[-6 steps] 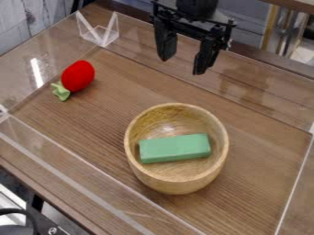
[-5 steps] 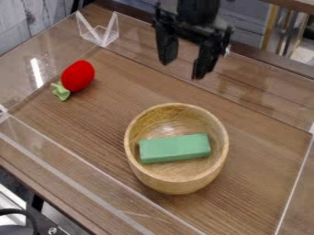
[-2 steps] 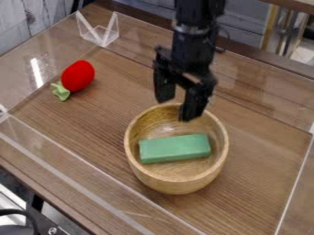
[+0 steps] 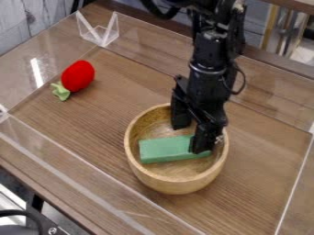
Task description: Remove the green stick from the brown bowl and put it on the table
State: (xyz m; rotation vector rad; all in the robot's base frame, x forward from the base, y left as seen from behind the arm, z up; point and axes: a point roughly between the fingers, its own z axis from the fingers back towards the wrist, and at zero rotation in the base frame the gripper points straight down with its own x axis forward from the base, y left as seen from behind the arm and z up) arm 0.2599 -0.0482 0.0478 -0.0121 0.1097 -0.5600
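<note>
We see the stick (image 4: 174,150), a flat, light-green block, lying inside the bowl (image 4: 138,171), on its floor. Its left end shows; the gripper (image 4: 194,147) covers part of its right end. The block looks smooth and straight-edged. We judge it light and stiff, unlikely to dent or bend, though its plain faces may be a little slippery. The best hold seems to be across its narrow width, close to the middle, a finger on each long side, so that it does not tip or swing as it rises.

Around the stick stands the bowl's thick, round wall of light-tan, grained wood. We would want the fingers to reach down inside that wall without knocking it, then lift the stick well above the rim before moving sideways.

Over the bowl, the dark arm reaches down from beyond it. The fingers are spread apart at the stick's right end; whether they touch it, we cannot tell.

Outside the bowl is the table (image 4: 73,138), brown wood grain, with room beside the bowl for setting the stick down. Well apart from the bowl, beyond it to the left of the view, lies a red ball-like object (image 4: 79,73) with a green stem.
</note>
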